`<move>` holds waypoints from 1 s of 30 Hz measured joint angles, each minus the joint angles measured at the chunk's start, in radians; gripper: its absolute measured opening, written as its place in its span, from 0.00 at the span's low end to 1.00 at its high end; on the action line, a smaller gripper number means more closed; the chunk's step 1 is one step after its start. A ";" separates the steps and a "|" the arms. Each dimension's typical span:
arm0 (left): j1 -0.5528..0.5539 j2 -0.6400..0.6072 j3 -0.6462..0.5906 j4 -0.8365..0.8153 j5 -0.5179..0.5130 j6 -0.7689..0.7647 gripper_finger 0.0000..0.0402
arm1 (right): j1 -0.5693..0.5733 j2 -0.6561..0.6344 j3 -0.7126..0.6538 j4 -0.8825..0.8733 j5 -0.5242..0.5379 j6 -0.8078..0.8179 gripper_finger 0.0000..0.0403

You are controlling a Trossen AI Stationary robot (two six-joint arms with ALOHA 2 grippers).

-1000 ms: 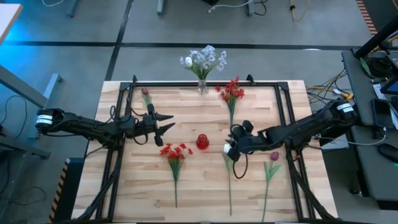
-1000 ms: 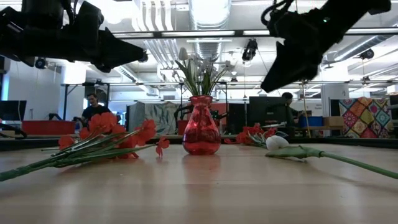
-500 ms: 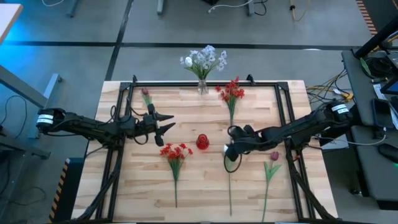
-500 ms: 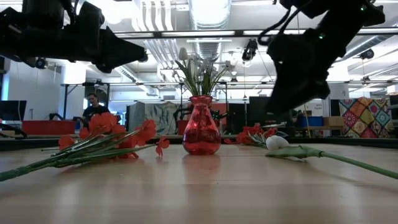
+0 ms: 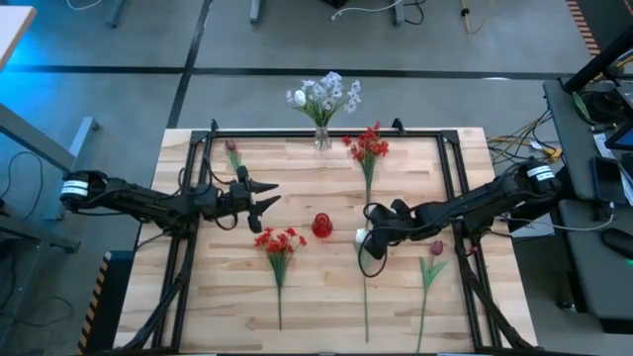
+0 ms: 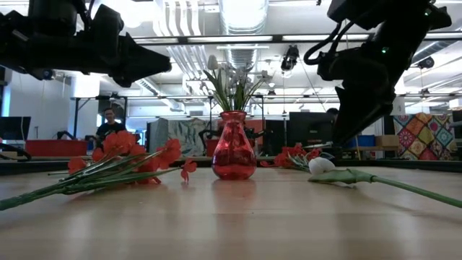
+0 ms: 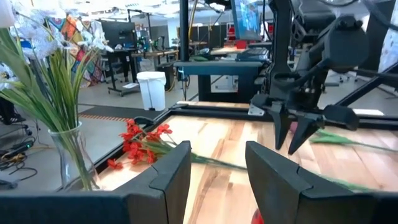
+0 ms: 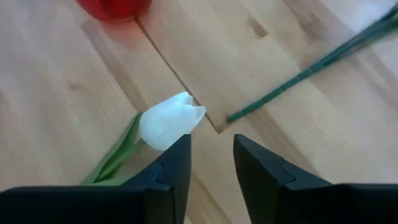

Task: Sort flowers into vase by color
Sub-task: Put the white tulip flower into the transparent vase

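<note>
Lower now than a second ago, the right pincer [image 5: 365, 240] has dropped at centre-right of the high view to hover over the white tulip [image 5: 362, 237], its fingers [image 8: 168, 171] parted a little with the bud just ahead of them, nothing held. At mid-left, the left pincer [image 5: 265, 197] waits above the worktop [image 5: 316, 307], splayed and empty.

Risk call: that bud sits off to one side of the right fingers, not between them. Close here and I reckon they'd nip the leaf or nudge the bloom aside; a thin stem could also slip free on the lift.

Count from above: one red vase [image 5: 321, 225] mid-frame, one clear vase [image 5: 322, 136] at the top edge already holding the white and pale-blue bunch [image 5: 324, 96]. Loose on the boards: two red clusters, one at lower centre [image 5: 279, 240] and one at upper right [image 5: 367, 146]; two dark pink tulips, upper left [image 5: 231, 147] and lower right [image 5: 435, 248]; and that single white tulip.
</note>
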 joint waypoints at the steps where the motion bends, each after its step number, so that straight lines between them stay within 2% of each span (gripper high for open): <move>1: 0.000 0.008 0.000 0.013 0.000 0.000 0.35 | 0.000 0.000 0.000 0.000 -0.002 0.028 0.25; 7: 0.000 0.039 0.009 0.036 0.000 0.000 0.35 | 0.020 0.006 0.000 -0.021 -0.004 0.155 0.22; 15: 0.000 0.060 0.009 0.037 0.000 -0.003 0.35 | 0.048 0.025 0.000 -0.026 -0.010 0.267 0.37; 22: 0.000 0.061 0.009 0.039 0.000 0.002 0.35 | 0.095 0.142 0.039 0.021 -0.019 0.355 0.50; 30: 0.000 0.061 0.009 0.039 0.000 0.005 0.35 | 0.137 0.300 0.193 -0.004 -0.028 0.386 0.49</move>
